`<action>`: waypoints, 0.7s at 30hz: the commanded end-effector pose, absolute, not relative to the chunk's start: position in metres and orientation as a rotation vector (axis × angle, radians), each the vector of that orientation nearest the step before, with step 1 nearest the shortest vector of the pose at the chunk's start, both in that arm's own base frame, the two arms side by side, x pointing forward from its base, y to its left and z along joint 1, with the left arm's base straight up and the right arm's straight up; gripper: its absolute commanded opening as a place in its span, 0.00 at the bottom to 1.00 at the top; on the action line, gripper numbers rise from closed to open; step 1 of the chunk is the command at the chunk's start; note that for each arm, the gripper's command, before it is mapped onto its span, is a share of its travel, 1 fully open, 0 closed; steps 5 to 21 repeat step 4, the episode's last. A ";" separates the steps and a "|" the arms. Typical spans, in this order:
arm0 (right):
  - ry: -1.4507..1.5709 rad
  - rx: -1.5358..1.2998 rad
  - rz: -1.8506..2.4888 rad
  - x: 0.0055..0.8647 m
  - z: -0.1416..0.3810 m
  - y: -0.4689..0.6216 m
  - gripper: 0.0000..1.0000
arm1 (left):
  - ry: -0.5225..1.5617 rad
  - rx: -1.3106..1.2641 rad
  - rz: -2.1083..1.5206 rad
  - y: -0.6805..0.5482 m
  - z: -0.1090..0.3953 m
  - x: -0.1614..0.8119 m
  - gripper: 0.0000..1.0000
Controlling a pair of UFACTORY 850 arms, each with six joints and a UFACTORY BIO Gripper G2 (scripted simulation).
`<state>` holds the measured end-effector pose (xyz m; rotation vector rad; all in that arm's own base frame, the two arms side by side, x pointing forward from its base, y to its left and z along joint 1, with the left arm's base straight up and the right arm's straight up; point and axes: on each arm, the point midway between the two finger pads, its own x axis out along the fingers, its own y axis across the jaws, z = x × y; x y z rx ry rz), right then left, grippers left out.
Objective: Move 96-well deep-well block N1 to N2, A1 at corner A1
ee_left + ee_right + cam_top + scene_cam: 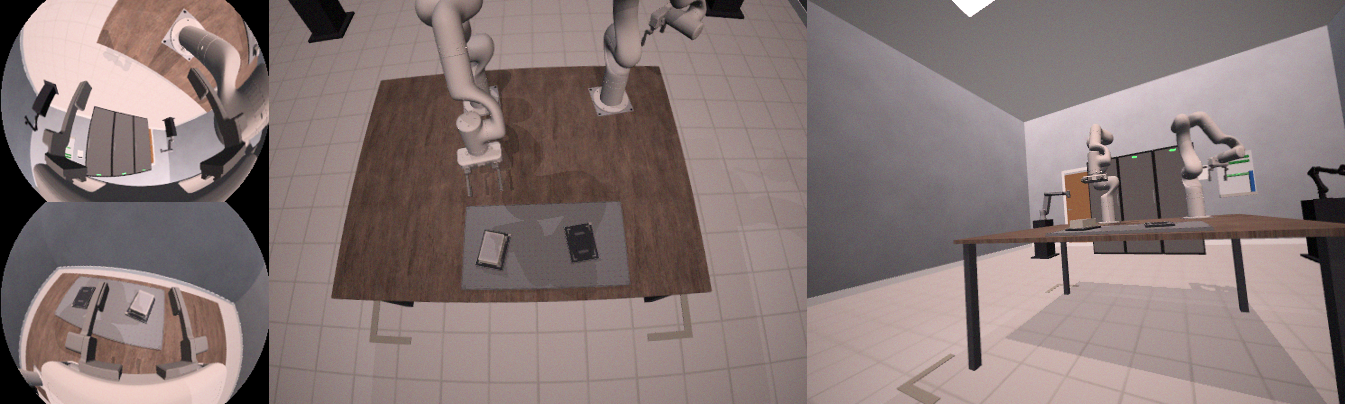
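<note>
Brown bench [409, 175] [1007, 235] [135, 36] [212, 319], grey mat [614, 275] [1127, 231] [153, 337] near its edge farthest from the arm bases, both nests on the mat. Seen from the arms' side, nest N1 [582, 243] [1159, 224] [84, 298] is the left one and holds nothing; the deep-well block [492, 248] [1083, 223] [143, 302] is on the right one, nest N2 [489, 267] [1083, 229] [136, 317]. So the transfer looks done, bar a seating check. Block appears roughly level, but res. is poor: prob. inside the locators, can't confirm; cut-off corner vs. A1 mark not readable.

Right hand [485, 192] [1094, 178] [139, 288] is up and back on the arms' side of N2, fingers part-way apart w/ nothing between. Left hand [653, 37] [1217, 179] [139, 77] is spread wide, nothing in it, parked behind the bench edge, well apart from the work.

Next: finish the retreat, or hold for a closer look; re-grip only if the block sits proud or is turned wrong. Room: open bench between right hand and mat, wide gap between nests, left arm no obstacle. Main risk is a low return pass clipping the block's upper edges or a raised locator, so any re-approach should come straight down, fingers wider than the block.
</note>
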<state>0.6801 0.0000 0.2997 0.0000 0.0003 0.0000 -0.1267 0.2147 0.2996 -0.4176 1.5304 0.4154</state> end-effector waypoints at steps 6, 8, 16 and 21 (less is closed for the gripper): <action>-0.002 0.000 0.000 0.681 0.301 0.000 0.37 | 1.530 -0.417 0.417 0.215 0.300 -0.127 1.00; -0.002 0.000 0.000 0.681 0.301 0.000 0.37 | 1.530 -0.417 0.417 0.215 0.300 -0.127 1.00; -0.002 0.000 0.000 0.681 0.301 0.000 0.37 | 1.530 -0.417 0.417 0.215 0.300 -0.127 1.00; -0.002 0.000 0.000 0.681 0.301 0.000 0.37 | 1.530 -0.417 0.417 0.215 0.300 -0.127 1.00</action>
